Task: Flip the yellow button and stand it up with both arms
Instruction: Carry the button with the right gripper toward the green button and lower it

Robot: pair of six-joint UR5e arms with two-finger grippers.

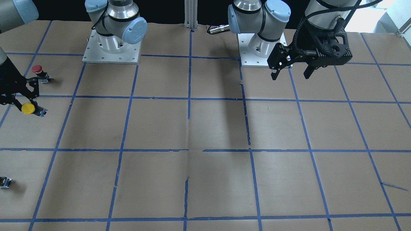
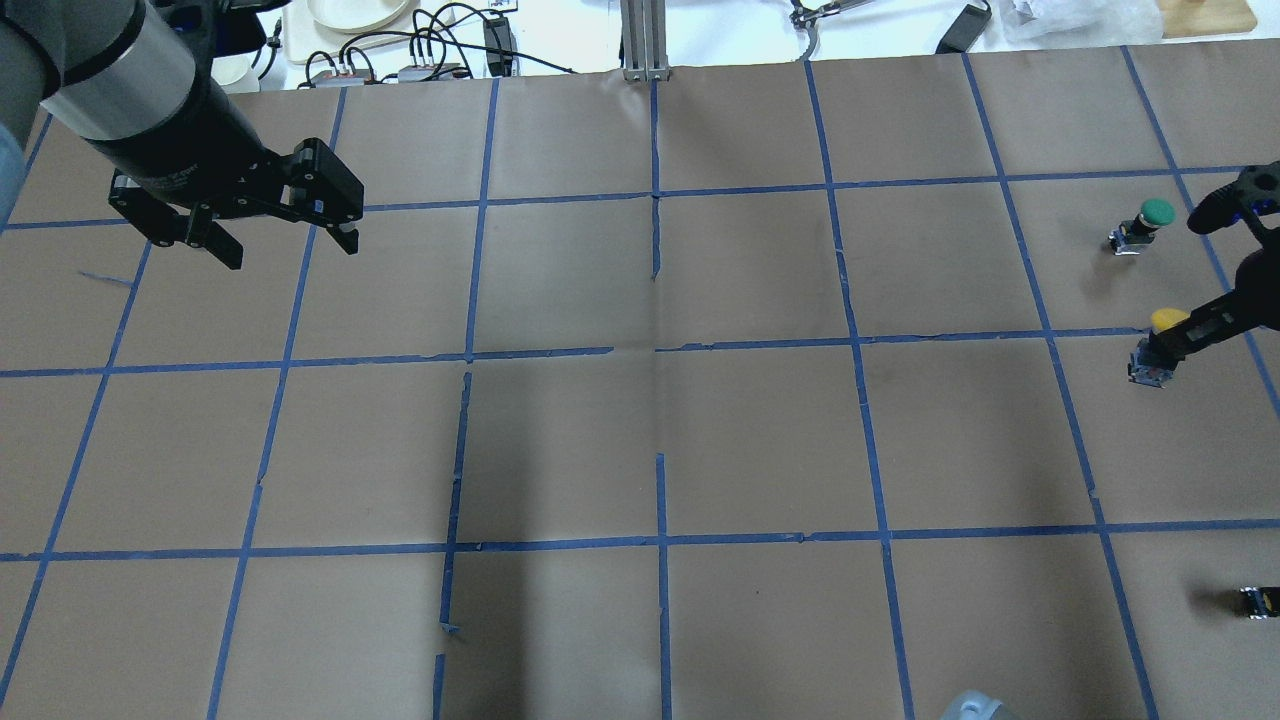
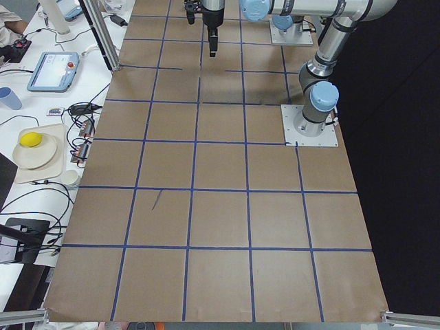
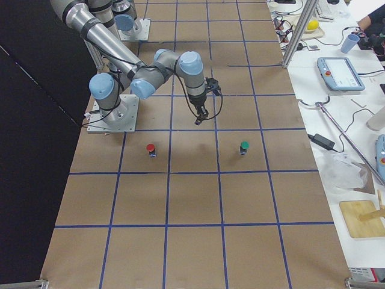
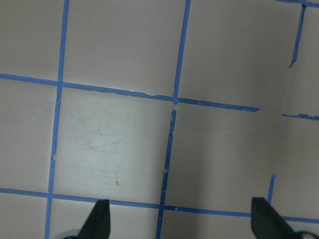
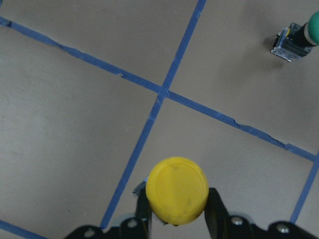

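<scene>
The yellow button [image 6: 177,188] has a round yellow cap that faces the right wrist camera. My right gripper [image 6: 178,219] is shut on its dark body just under the cap, with one finger [image 6: 215,205] on each side. In the overhead view the yellow button [image 2: 1165,320] is at the far right edge, well clear of the paper. It also shows in the front view [image 1: 28,108]. My left gripper [image 2: 290,252] is open and empty, high over the far left of the table, seen too in the left wrist view [image 5: 182,221].
A green-capped button [image 2: 1155,212] stands just beyond the yellow one. A red-capped button [image 1: 37,69] stands on its near side toward the robot's base. Its small dark base shows at the right edge of the overhead view. Brown paper with blue tape lines [image 2: 655,350] covers the table.
</scene>
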